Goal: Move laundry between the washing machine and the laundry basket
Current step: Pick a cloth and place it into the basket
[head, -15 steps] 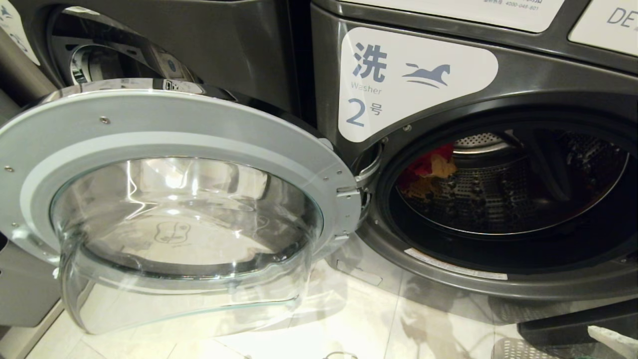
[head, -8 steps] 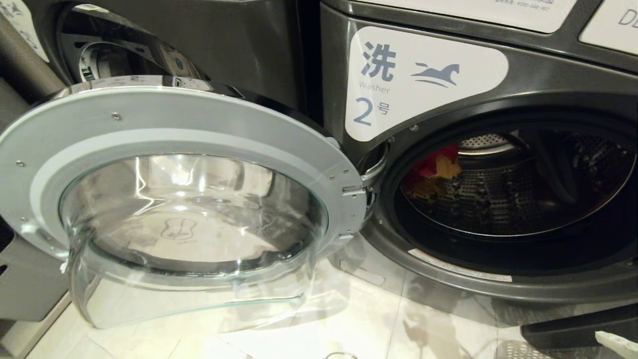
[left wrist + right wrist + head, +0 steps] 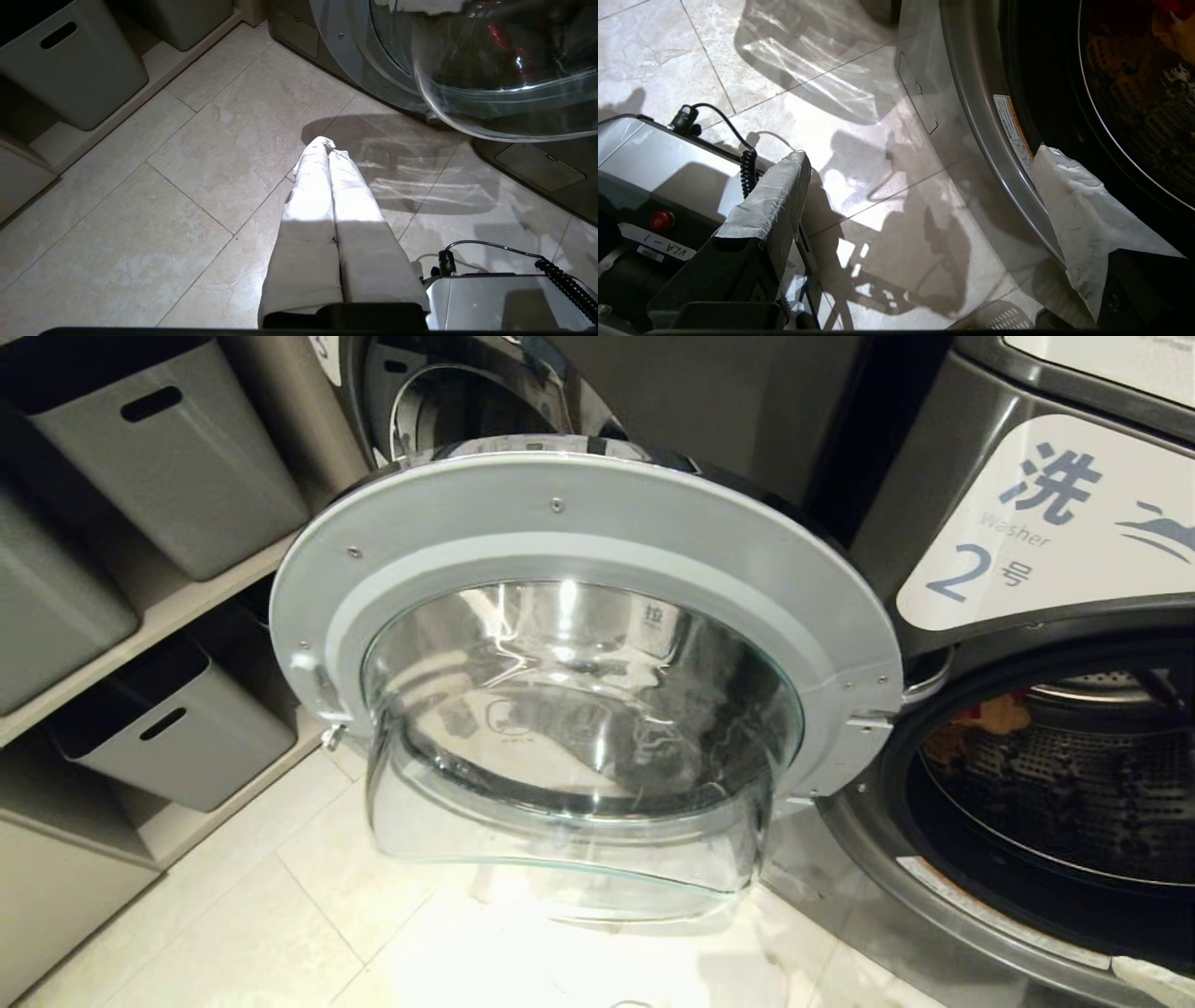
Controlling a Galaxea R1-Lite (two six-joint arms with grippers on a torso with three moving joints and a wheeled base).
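Camera view swung left since the earlier frame, open door [image 3: 583,644] now central; left gripper [image 3: 328,144] clenched, empty, low over floor tiles [image 3: 140,224]; right gripper [image 3: 920,154] spread wide beside washing machine [image 3: 1027,523]; red-and-yellow laundry [image 3: 980,719] inside drum.

Laundromat: numbered washing machine [image 3: 1027,523], bins [image 3: 168,457]

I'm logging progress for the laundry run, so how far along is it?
Done: the washing machine door hangs wide open. In hand: the right pincer, open and empty, is near the drum's rim. Left: red and yellow laundry sits in the drum; grey baskets show on the shelves. The left pincer is shut above the floor.
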